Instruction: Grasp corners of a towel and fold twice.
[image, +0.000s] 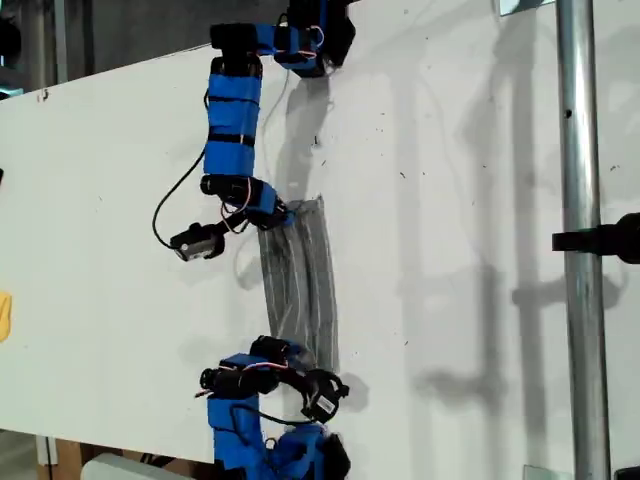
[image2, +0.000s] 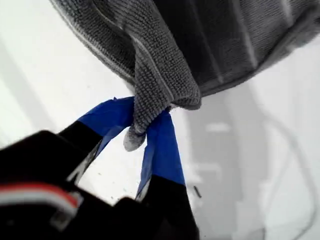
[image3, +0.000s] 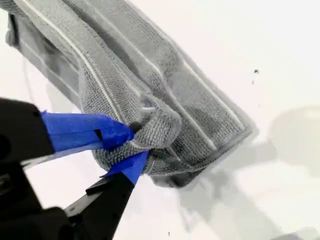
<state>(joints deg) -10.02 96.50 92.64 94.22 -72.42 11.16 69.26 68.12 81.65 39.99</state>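
The towel (image: 298, 280) hangs as a narrow, bunched grey strip at the centre of the exterior view, stretched between the two arms above the white desk (image: 450, 300). My first tool (image2: 145, 125) is pinching a pinstriped corner (image2: 150, 100) between its blue-taped fingers (image2: 162, 150). My second tool (image3: 132, 145) is pinching another gathered corner (image3: 155, 132). One arm grips the strip's 12 o'clock end, the other its 6 o'clock end.
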